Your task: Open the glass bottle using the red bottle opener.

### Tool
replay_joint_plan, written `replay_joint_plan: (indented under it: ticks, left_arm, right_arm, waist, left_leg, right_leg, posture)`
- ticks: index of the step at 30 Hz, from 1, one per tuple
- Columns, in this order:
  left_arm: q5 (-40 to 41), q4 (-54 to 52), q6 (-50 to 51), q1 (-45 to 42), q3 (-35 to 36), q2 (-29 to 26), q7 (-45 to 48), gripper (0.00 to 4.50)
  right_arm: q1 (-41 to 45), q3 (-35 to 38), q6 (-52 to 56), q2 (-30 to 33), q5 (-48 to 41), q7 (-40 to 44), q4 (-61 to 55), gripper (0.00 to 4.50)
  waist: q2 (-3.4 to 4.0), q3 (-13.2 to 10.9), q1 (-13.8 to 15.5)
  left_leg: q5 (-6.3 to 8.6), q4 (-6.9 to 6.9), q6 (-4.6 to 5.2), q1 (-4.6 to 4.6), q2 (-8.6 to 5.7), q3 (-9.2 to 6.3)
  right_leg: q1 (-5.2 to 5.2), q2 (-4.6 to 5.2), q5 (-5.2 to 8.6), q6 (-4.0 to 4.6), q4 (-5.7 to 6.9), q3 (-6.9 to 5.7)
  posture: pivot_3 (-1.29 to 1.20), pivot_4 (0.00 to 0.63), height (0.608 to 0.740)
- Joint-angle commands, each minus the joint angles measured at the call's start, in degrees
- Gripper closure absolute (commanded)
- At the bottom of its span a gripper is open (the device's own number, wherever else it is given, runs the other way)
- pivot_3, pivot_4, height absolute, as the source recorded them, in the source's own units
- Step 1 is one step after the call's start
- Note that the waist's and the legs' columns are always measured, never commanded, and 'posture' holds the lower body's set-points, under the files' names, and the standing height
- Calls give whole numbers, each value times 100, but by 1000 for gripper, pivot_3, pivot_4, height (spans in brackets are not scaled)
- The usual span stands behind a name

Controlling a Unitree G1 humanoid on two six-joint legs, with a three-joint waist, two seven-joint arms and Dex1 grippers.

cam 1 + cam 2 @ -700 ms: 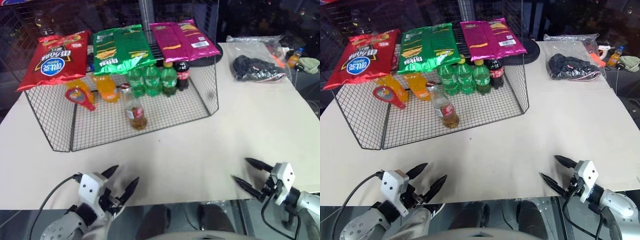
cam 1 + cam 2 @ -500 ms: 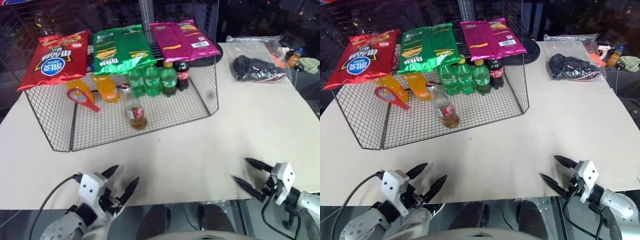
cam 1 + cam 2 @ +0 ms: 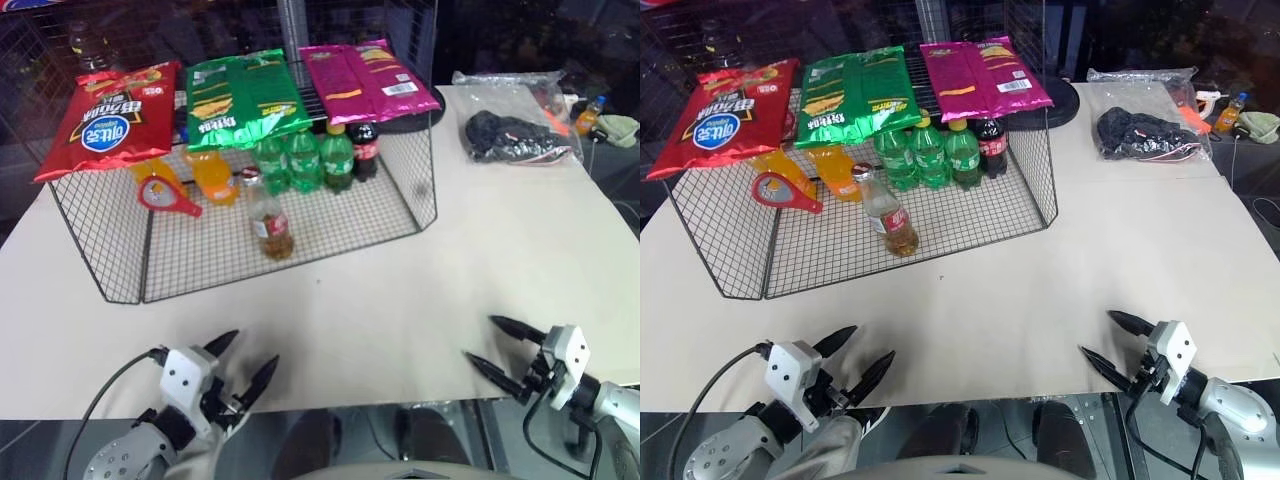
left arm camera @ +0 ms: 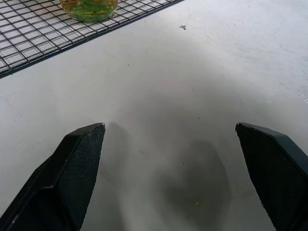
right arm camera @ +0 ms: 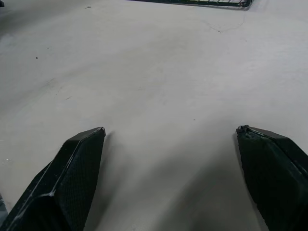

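Observation:
The glass bottle (image 3: 270, 220) stands upright on the mesh floor of a wire rack (image 3: 300, 235), with amber liquid, a red-and-white label and its cap on. Its base (image 4: 89, 6) shows in the left wrist view. The red bottle opener (image 3: 166, 196) sits at the rack's left side by the orange bottles, loop head to the left. My left gripper (image 3: 252, 350) is open over bare table near the front edge, well short of the rack. My right gripper (image 3: 481, 339) is open too, far right of the bottle, with nothing between its fingers.
Red, green and pink snack bags (image 3: 245, 95) lie on top of the rack. Green soda bottles (image 3: 305, 160), a cola bottle (image 3: 364, 150) and orange bottles (image 3: 212, 175) stand behind the glass bottle. A bagged dark item (image 3: 515, 135) lies at the back right. The table's front edge (image 3: 380, 405) is just under both grippers.
The red opener's handle has swung a little, lying more level than before. Both grippers and the bottle have stayed where they were.

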State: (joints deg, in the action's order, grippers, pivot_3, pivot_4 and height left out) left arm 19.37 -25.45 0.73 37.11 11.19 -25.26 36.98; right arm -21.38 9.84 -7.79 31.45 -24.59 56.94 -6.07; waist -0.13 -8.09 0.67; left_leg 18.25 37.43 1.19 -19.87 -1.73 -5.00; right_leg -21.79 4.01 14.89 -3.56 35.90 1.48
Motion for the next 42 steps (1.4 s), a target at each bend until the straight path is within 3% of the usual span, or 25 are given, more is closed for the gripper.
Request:
replay_joint_plan:
  ticks: [1, 7, 14, 22, 27, 42]
  left_arm:
    - [6, 1, -124, -13, 46, 2, 41, 0]
    - [49, 91, -58, -468, 246, 180, -337, 0]
    - [273, 293, 261, -1841, 923, 507, -1448, 0]
    - [-40, 779, 542, -3374, 1310, 432, -2443, 0]
    - [-194, 1109, 555, -3885, 1338, 297, -2589, 0]
    - [-332, 2433, 115, -4895, 1393, -218, -2353, 0]
  right_arm:
    - [32, 7, -117, -15, -1, 61, 33, 98]
    - [252, -217, 158, -81, -126, -4, -422, 98]
    - [989, -790, 1135, -79, -629, -189, -1682, 98]
    - [1914, -1187, 2233, -89, -1407, -463, -2692, 98]
    - [2235, -1261, 2519, -153, -1543, -642, -2820, 98]
    - [1932, -1407, 1987, -420, -1095, -512, -2520, 98]
  waist:
    - [0, 0, 0]
    - [2, 1, 0]
    - [1, 1, 0]
    - [-6, 2, 6]
    - [-7, 2, 3]
    - [-14, -2, -5]
  left_leg:
    - [0, 0, 0, 0, 0, 0]
    - [-6, 1, -11, 1, 0, 0]
    - [-12, 11, -20, 2, -1, -5]
    - [-12, 36, -21, -8, -11, -16]
    - [-12, 47, -21, -9, -14, -15]
    - [-13, 88, -23, -21, -16, -11]
  right_leg:
    - [0, 0, 0, 0, 0, 0]
    - [0, -1, -1, 0, 3, 0]
    - [-1, -2, -2, -2, 15, -2]
    - [-5, -20, -3, -3, 28, -9]
    - [-8, -21, -3, -3, 37, -6]
    - [-33, -25, -3, -3, 92, 2]
  posture:
    - [0, 150, 740]
    - [0, 150, 740]
    - [0, 150, 740]
    - [0, 150, 740]
    - [0, 150, 740]
    - [0, 150, 740]
